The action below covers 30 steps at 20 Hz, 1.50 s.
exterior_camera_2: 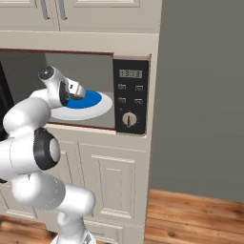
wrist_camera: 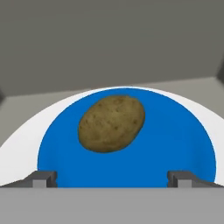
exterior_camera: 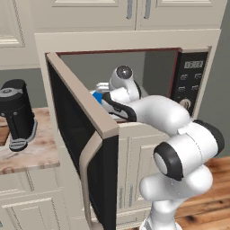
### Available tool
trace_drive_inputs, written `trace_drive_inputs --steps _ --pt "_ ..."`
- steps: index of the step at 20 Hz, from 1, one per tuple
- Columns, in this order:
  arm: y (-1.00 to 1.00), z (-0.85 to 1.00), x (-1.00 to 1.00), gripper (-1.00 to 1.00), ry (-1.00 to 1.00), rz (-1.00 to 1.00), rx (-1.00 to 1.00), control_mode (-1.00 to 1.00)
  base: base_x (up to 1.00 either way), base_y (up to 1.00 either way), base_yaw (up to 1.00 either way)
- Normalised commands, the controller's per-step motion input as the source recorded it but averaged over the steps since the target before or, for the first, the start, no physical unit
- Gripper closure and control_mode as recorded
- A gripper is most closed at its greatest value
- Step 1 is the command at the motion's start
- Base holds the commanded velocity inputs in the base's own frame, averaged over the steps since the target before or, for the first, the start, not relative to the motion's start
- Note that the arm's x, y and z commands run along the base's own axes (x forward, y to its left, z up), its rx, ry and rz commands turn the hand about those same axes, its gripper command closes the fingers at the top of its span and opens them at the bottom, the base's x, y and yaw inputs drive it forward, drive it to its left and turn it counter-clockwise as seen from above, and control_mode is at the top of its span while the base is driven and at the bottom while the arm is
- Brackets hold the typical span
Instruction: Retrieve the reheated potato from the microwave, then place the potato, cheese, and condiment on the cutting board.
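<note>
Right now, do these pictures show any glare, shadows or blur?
Hand view: potato sharp on the plate, no cast shadow, open gripper. Left base view: microwave door glass dark, no glare. Right base view: flat even light, crisp edges.

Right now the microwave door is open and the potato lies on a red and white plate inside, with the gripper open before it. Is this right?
Not quite: in the hand view the plate under the potato is blue and white, not red. The rest holds.

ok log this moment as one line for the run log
stage: reaching into open microwave | gripper: open, empty | target: olive-brown oval potato on blue-centred white plate, ahead of fingertips, not touched | door: swung open
</note>
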Motion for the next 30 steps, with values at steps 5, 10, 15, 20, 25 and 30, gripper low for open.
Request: trace_drive_inputs --steps 5,10,15,20,25,30 --pt "0.07 -0.12 0.29 -1.00 0.00 0.00 0.00 -1.00 0.00 0.00 0.00" --pt "0.08 -0.08 0.34 -1.00 0.00 0.00 0.00 -1.00 0.00 0.00 0.00" --pt "0.05 -0.07 0.22 -1.00 0.00 -0.01 0.00 -1.00 0.00 0.00 0.00" --pt "0.01 -0.04 0.08 -1.00 0.00 -0.01 -0.01 -1.00 0.00 0.00 0.00" --pt "0.00 -0.06 0.00 -1.00 0.00 -0.03 -0.03 -1.00 0.00 0.00 0.00" --pt "0.00 -0.17 0.12 -1.00 0.00 -0.03 -0.01 -1.00 0.00 0.00 0.00"
